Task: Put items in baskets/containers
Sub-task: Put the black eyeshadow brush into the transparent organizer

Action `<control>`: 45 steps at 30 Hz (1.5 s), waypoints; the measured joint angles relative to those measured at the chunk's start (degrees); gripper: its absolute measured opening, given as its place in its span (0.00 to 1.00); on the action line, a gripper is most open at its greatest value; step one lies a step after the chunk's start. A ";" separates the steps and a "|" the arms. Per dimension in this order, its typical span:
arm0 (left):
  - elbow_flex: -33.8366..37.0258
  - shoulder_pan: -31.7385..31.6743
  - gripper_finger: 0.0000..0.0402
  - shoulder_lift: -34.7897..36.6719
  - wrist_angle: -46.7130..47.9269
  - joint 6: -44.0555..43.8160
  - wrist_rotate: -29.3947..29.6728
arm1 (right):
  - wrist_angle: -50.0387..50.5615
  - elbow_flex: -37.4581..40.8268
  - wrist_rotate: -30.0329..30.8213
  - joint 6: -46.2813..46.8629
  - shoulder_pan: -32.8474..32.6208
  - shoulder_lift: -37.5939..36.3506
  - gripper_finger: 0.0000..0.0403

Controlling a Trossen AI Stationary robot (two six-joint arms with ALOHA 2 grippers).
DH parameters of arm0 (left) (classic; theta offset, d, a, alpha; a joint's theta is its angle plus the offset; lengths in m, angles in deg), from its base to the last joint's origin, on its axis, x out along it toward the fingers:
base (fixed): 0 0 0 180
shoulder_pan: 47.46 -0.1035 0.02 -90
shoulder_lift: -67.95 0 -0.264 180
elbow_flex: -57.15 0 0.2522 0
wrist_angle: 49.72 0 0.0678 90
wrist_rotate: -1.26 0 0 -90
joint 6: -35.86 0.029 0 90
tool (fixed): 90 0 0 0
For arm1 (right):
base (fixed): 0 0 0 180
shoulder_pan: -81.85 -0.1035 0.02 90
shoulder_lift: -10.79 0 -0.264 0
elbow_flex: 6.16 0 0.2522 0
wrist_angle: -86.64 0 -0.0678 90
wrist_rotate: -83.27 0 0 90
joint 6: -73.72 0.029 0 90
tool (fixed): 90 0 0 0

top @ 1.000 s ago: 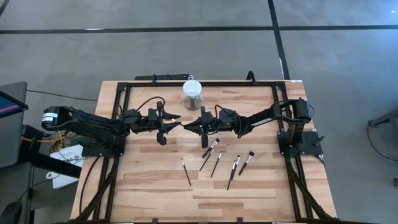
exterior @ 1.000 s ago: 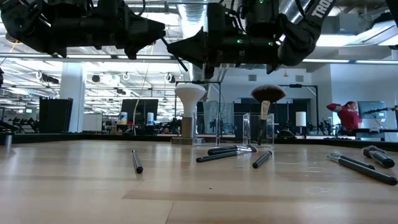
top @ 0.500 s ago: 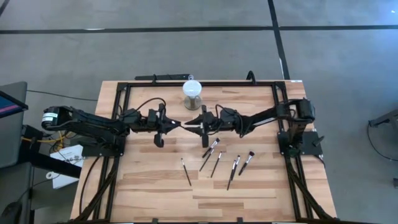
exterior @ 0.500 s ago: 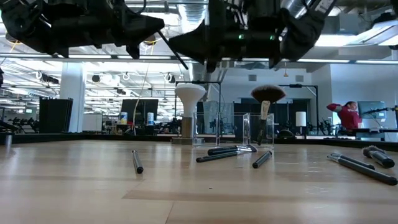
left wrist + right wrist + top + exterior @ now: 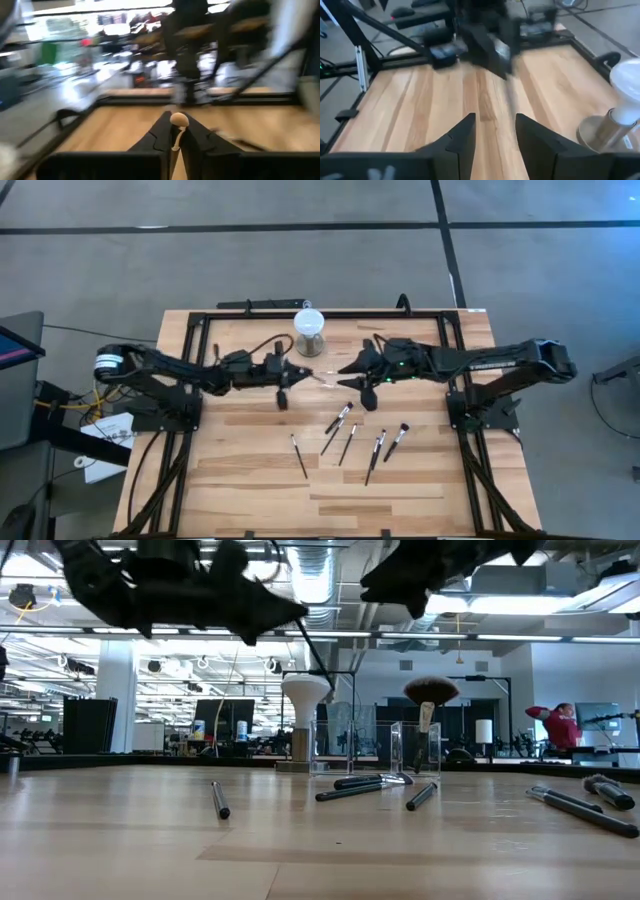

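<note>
My left gripper (image 5: 291,376) hangs over the table's middle, shut on a slim makeup brush (image 5: 318,377) that sticks out toward the right. The low view shows that brush (image 5: 315,655) as a thin dark line slanting down from the fingers. My right gripper (image 5: 352,372) hovers just right of it, open and holding nothing, as its wrist view (image 5: 495,125) shows. Several more brushes (image 5: 348,442) lie flat on the wood nearer the front. A see-through container (image 5: 414,748) stands at the far side. My left gripper pinches the brush between its two fingers; a pale rounded end (image 5: 178,120) shows right at the fingertips. The fingers come level from the table's left and lie across the brush. The brush projects past them, tilted down, lifted clear of the table.
A grey cylinder with a white round top (image 5: 309,330) stands near the far edge, close behind both grippers. A black frame (image 5: 200,320) runs round the table. Bare wood (image 5: 240,480) lies at the front left. A person (image 5: 560,725) shows in the room beyond.
My left gripper has shut on the brush that the right gripper held, then moved slightly to the right with it. My right gripper has opened, let go of the brush, risen and drawn back toward the right.
</note>
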 joint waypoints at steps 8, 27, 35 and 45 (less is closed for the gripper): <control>-3.89 -4.05 0.09 -8.26 -0.70 -2.98 5.22 | 1.93 0.00 0.55 -1.08 -3.76 1.17 0.30; -3.76 -2.87 0.16 3.45 13.02 1.43 5.09 | -3.00 -0.06 0.54 -2.05 -3.91 4.25 0.29; -2.38 -0.72 0.25 12.35 38.77 1.81 -19.15 | -0.77 -0.01 0.39 -3.57 -8.29 3.74 0.29; 7.19 7.96 0.26 0.81 24.29 9.19 -23.61 | -2.10 0.01 0.43 -3.97 -8.56 3.97 0.29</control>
